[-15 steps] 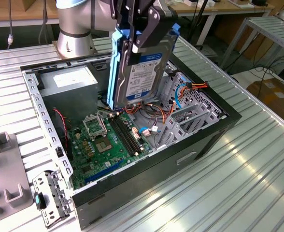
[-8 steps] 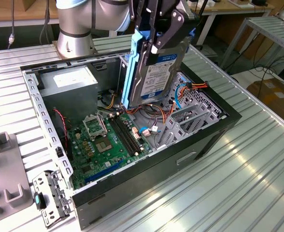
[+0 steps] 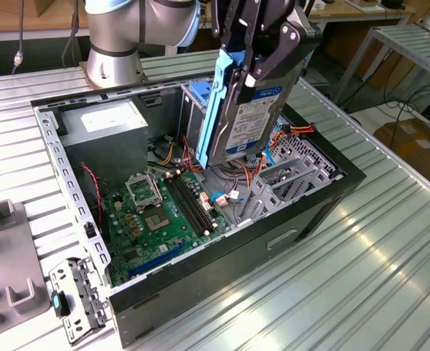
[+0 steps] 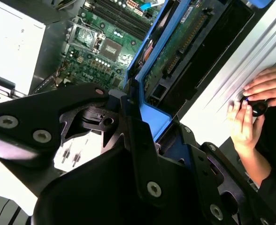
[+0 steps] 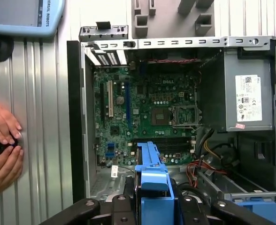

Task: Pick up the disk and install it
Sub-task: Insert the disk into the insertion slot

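The arm (image 3: pixel 116 33) is showing silver tubing with light-blue joint caps; the black angular end effector (image 3: pixel 255 69) is showing silver screws (image 4: pixel 147 189)

White sticker (image 3: pixel 109 117) on grey metal power-supply box (image 3: pixel 98 150), exterior view's 10 o'clock; blue-banded white label (image 3: pixel 259 110) on flat metal disk (image 3: pixel 243 144); wording illegible.

Disk (image 3: pixel 255 117) upright above the open case (image 3: pixel 222 263), motherboard (image 3: pixel 156 219) inside it

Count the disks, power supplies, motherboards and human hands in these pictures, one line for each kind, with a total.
disk: 1
power supply: 1
motherboard: 1
hands: 2
total: 5
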`<state>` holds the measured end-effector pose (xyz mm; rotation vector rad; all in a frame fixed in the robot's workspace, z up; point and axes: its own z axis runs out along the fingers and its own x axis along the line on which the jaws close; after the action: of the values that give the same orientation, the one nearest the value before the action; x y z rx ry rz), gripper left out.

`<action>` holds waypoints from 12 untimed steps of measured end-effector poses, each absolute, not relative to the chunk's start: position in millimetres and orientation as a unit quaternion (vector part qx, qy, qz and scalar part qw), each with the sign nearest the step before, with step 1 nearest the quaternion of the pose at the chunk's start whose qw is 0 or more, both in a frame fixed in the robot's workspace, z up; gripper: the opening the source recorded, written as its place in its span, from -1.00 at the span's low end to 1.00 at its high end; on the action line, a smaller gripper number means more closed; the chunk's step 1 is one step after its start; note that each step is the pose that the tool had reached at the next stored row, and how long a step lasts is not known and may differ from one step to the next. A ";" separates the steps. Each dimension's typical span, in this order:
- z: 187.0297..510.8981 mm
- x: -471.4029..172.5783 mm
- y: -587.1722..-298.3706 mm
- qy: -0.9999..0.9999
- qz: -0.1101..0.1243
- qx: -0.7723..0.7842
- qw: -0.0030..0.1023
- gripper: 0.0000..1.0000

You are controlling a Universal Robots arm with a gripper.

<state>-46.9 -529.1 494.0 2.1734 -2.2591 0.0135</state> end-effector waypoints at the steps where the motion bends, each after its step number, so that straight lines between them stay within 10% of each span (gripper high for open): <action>1: 493.7 -46.4 -531.3 -0.720 0.004 0.694 0.003 -0.25; 12: 491.6 -12.8 -551.8 -0.714 0.004 0.700 0.003 -0.25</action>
<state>-12.8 -551.8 491.6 2.1933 -2.2396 0.0127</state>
